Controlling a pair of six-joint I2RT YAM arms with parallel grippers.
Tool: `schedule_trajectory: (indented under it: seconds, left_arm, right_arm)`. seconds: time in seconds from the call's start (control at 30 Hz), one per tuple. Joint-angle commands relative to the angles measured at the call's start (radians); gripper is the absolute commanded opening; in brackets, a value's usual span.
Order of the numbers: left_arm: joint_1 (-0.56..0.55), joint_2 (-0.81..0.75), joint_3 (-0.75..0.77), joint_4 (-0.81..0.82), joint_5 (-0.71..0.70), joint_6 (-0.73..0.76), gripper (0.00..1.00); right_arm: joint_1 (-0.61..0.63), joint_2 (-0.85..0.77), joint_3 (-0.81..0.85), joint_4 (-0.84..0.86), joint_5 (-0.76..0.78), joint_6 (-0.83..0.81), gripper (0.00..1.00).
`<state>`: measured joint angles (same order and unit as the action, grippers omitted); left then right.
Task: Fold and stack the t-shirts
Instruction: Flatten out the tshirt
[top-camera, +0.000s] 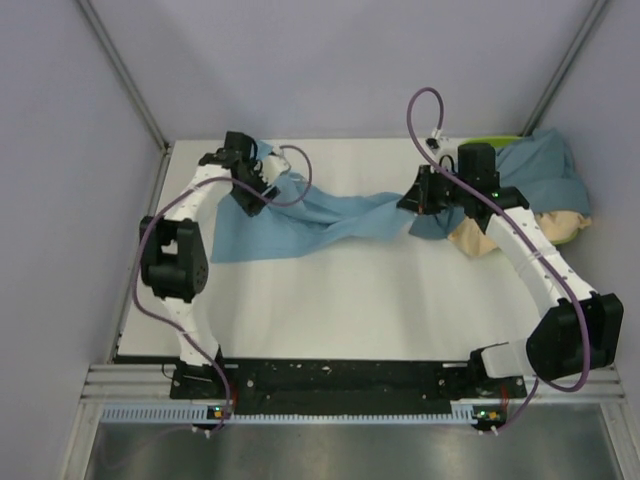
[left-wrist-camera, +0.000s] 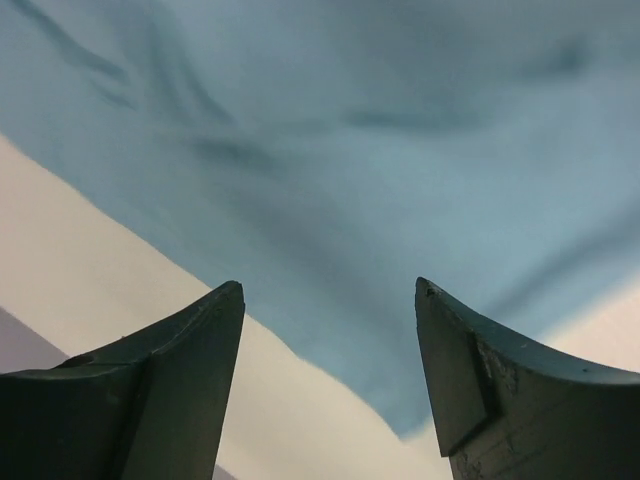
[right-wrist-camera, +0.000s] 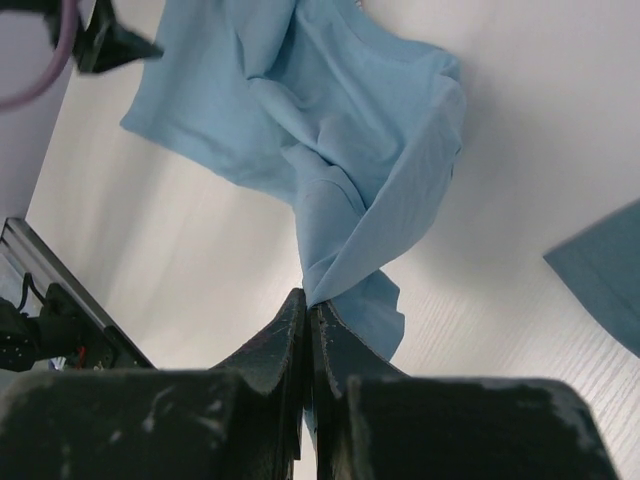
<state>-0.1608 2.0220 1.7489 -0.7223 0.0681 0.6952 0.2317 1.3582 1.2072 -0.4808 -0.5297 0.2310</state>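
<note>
The left gripper has its two dark fingers well apart and nothing between them. The sky-blue t-shirt lies just beyond the fingertips on the white worktop. The right gripper is clamped on a bunched fold of that same shirt, and the cloth gathers up into its closed tips.

From above, the shirt stretches as a twisted band across the far half of the worktop. Its wider end lies flat by the left gripper and its narrow end is at the right one. At the far right corner, behind the right arm, the slate-blue t-shirt lies crumpled over the lime-green tray. The beige t-shirt pokes out beneath it on the near side.
</note>
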Motion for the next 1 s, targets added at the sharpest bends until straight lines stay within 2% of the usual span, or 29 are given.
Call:
schedule_trajectory:
  seconds: [0.0,0.1,0.2,0.33,0.4,0.5,0.57,0.63,0.67,0.7,0.77,0.87,0.97]
  left_arm:
    - [0.027,-0.402,-0.314,-0.138,0.209,0.341,0.73]
    - [0.052,-0.489,-0.544,-0.186,0.147,0.49,0.75]
    - [0.078,-0.487,-0.684,-0.041,0.046,0.511,0.75]
    - [0.154,-0.401,-0.68,0.081,0.059,0.483,0.77]
    - [0.18,-0.35,-0.664,0.122,0.036,0.49,0.92]
    - [0.181,-0.307,-0.706,0.217,-0.027,0.506,0.92]
    - [0.181,-0.292,-0.718,0.225,-0.034,0.507,0.9]
    - [0.179,-0.272,-0.72,0.221,-0.04,0.5,0.83]
    - [0.181,-0.263,-0.717,0.218,-0.042,0.492,0.71]
    - [0.179,-0.256,-0.709,0.205,-0.044,0.486,0.41]
    - [0.179,-0.256,-0.683,0.176,-0.047,0.448,0.0]
    - [0.191,-0.304,-0.576,0.117,-0.059,0.331,0.0]
    - [0.245,-0.42,-0.374,0.002,-0.01,0.195,0.0]
  right_arm:
    - [0.001,0.027,0.075,0.044,-0.024,0.013,0.0]
    - [0.001,0.044,0.084,0.045,-0.036,0.014,0.0]
    - [0.003,0.05,0.086,0.047,-0.026,0.014,0.0]
    - [0.004,0.055,0.084,0.047,-0.027,0.016,0.0]
    - [0.003,0.052,0.081,0.045,-0.024,0.016,0.0]
    - [0.003,0.045,0.077,0.047,-0.004,0.011,0.0]
    - [0.003,0.041,0.071,0.045,0.003,0.007,0.0]
    - [0.003,0.041,0.066,0.045,0.01,0.005,0.0]
    - [0.003,0.044,0.068,0.047,0.011,0.005,0.0]
    - [0.003,0.045,0.071,0.045,0.011,0.004,0.0]
    - [0.001,0.05,0.084,0.045,0.017,0.005,0.0]
    - [0.001,0.038,0.147,0.041,0.065,0.005,0.0]
    - [-0.015,0.007,0.273,0.039,0.128,-0.002,0.0]
